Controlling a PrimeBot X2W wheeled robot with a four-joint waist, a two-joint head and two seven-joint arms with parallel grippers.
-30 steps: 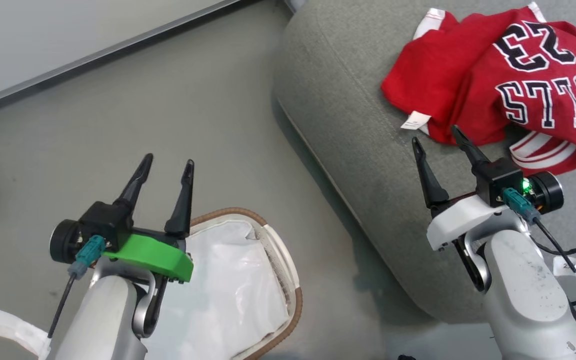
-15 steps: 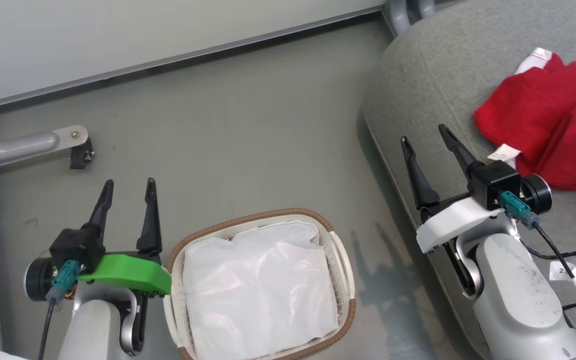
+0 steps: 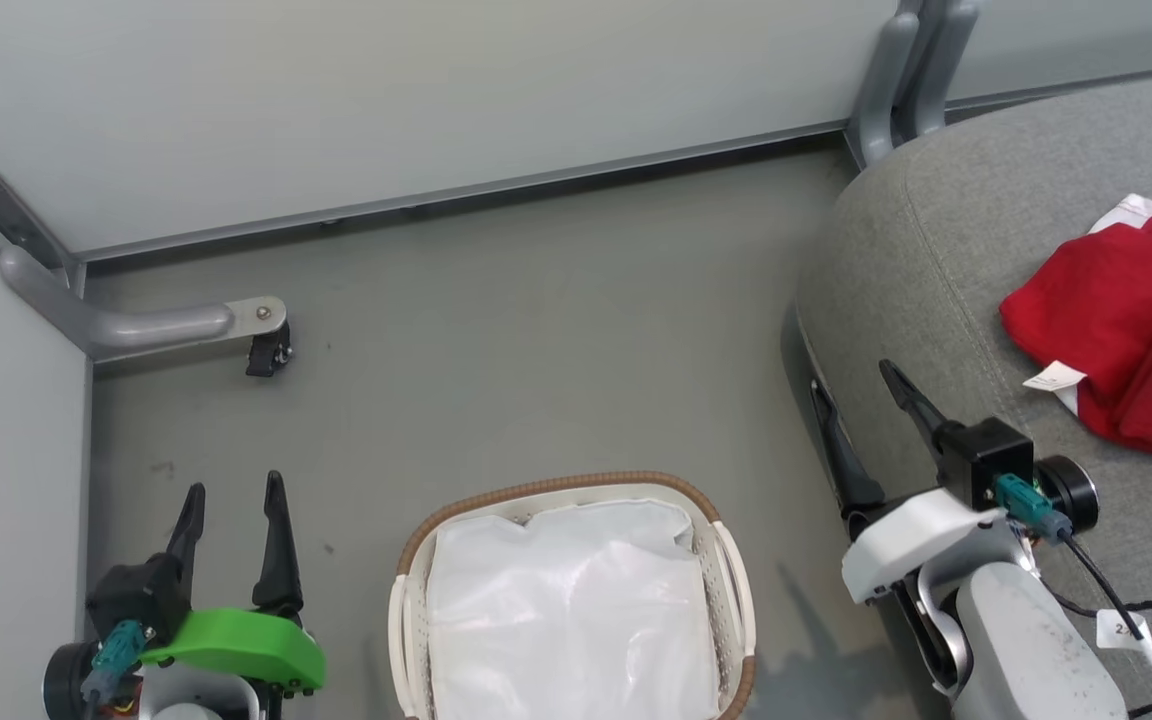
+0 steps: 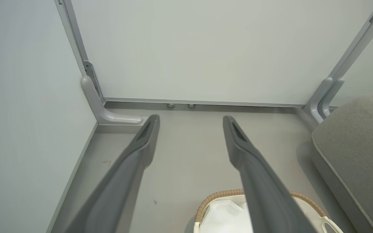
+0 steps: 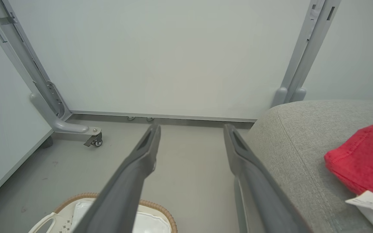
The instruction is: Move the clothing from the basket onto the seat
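Red clothing [image 3: 1121,330] with a white tag lies on the grey seat [image 3: 926,250] at the right of the head view; the right wrist view catches its edge [image 5: 361,158] on the seat [image 5: 303,145]. The white basket [image 3: 726,560] with a brown rim stands on the floor at bottom centre, holding a plain white liner [image 3: 571,610]. My left gripper [image 3: 234,493] is open to the basket's left, above the floor. My right gripper [image 3: 851,377] is open at the seat's front edge, left of the clothing. Both are empty.
Pale partition walls enclose the floor at the back and left. A grey metal foot [image 3: 151,325] with a caster [image 3: 269,355] sticks out from the left corner. Another grey post [image 3: 896,75] stands behind the seat. A black cable [image 3: 1136,620] trails from my right wrist.
The head camera has swung left and up, so the seat and clothing slid toward the right edge and the back wall came into view. Both grippers stay open and empty.
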